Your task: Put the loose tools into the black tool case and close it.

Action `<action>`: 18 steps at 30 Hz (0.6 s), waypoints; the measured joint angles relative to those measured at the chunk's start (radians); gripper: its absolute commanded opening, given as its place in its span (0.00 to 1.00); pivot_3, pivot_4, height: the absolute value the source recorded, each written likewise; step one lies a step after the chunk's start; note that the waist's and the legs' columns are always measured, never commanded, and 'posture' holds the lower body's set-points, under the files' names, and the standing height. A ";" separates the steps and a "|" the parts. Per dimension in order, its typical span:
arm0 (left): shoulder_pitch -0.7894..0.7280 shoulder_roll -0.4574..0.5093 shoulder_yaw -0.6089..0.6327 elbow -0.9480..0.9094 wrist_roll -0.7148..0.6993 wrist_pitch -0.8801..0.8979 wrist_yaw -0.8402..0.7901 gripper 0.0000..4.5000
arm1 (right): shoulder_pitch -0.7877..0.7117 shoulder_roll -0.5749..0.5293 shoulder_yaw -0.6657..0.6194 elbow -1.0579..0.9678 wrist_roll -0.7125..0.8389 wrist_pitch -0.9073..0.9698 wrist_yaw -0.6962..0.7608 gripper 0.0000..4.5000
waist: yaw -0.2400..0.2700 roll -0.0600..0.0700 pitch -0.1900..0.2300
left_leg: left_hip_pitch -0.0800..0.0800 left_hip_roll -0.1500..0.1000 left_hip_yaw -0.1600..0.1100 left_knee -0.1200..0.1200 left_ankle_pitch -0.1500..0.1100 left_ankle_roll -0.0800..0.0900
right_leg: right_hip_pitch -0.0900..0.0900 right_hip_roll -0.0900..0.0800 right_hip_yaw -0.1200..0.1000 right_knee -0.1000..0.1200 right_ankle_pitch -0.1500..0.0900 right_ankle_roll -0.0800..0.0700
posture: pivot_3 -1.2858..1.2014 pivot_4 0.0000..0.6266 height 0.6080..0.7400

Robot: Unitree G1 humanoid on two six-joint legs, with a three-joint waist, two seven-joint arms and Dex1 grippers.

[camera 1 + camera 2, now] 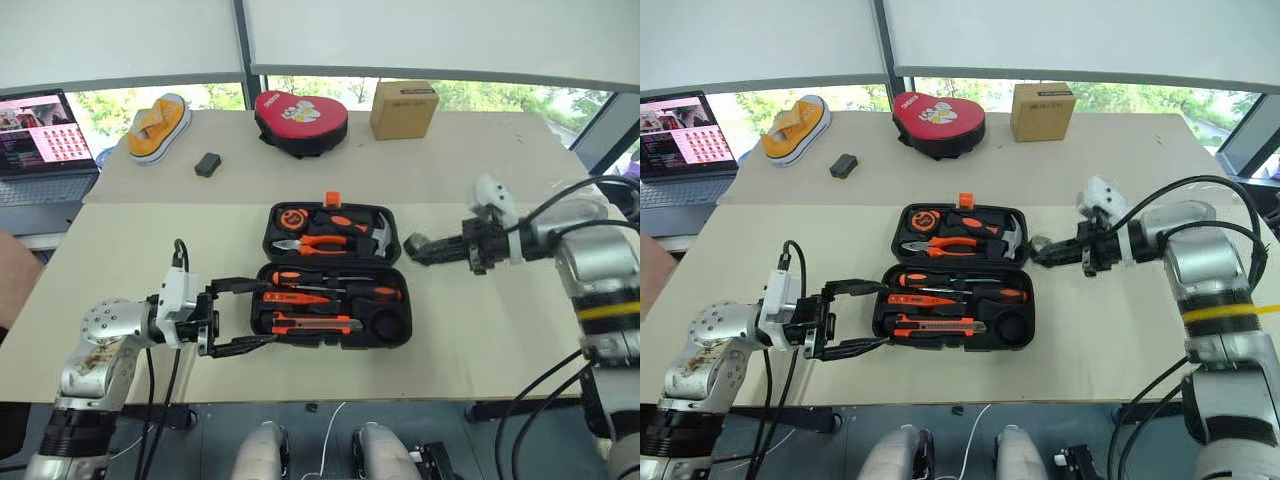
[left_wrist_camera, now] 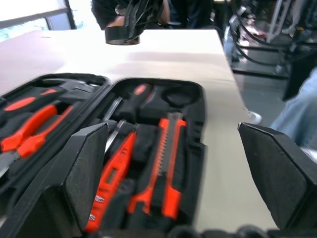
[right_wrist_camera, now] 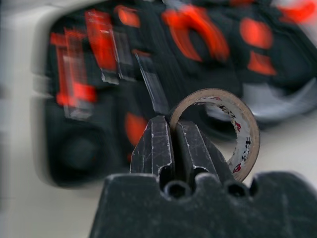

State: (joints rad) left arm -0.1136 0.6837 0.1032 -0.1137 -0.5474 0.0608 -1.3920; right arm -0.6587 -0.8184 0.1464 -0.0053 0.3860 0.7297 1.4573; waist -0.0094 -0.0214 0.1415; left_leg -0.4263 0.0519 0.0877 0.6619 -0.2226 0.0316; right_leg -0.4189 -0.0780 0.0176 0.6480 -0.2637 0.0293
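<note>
Tool case: black moulded plastic, matt. Screwdriver handles: orange-black plastic, slight sheen; shafts bare metal. Tape roll: paper-like inner face, printed. Left tool pads: fine-grained, matt black. Table: pale, smooth, matt. Box: brown cardboard.

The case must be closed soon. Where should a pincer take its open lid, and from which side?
Probably the lid's far rim beside the orange latch, coming from the far side. The lid lies flat and is hinged along the middle of the black tool case, so that edge swings furthest.
</note>
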 measured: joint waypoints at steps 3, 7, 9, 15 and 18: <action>0.004 0.000 -0.004 0.001 0.010 -0.017 -0.006 1.00 | 0.072 0.021 0.038 -0.157 0.052 0.136 -0.069 0.01 | 0.005 0.000 0.000 | -0.001 -0.001 0.000 0.002 0.000 0.000 | 0.000 -0.001 0.000 0.000 0.000 0.000 | 0.52 0.24 1.00; 0.016 -0.001 -0.006 0.000 0.015 -0.029 0.002 1.00 | 0.137 -0.019 0.078 -0.237 0.022 0.174 -0.159 0.01 | 0.014 -0.001 0.000 | -0.001 -0.002 0.000 0.004 0.000 0.000 | 0.001 0.000 0.000 0.000 0.001 0.000 | 0.52 0.24 1.00; 0.021 -0.003 -0.008 0.000 0.016 -0.029 0.007 1.00 | 0.166 -0.019 0.112 -0.233 -0.010 0.173 -0.200 0.01 | 0.013 -0.001 0.000 | -0.001 -0.002 0.000 0.004 0.000 0.000 | 0.000 0.000 0.000 0.000 0.001 0.000 | 0.52 0.24 1.00; 0.023 -0.003 -0.011 -0.001 0.017 -0.029 0.014 1.00 | 0.164 -0.032 0.153 -0.226 -0.047 0.144 -0.236 0.01 | 0.014 -0.002 -0.001 | -0.001 -0.002 0.000 0.005 0.000 0.000 | 0.001 0.001 0.000 0.000 0.001 0.000 | 0.52 0.24 1.00; 0.022 -0.002 -0.010 -0.001 0.017 -0.026 0.023 1.00 | 0.163 -0.037 0.160 -0.228 -0.053 0.143 -0.240 0.17 | 0.018 -0.002 -0.001 | -0.001 -0.002 0.000 0.006 0.000 0.000 | 0.002 0.001 0.000 0.000 0.001 0.000 | 0.52 0.24 1.00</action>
State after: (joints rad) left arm -0.0920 0.6817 0.0928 -0.1146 -0.5300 0.0351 -1.3685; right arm -0.4954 -0.8558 0.3063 -0.2335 0.3331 0.8724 1.2177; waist 0.0082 -0.0232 0.1409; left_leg -0.4270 0.0500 0.0878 0.6683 -0.2224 0.0315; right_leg -0.4172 -0.0773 0.0176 0.6483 -0.2627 0.0294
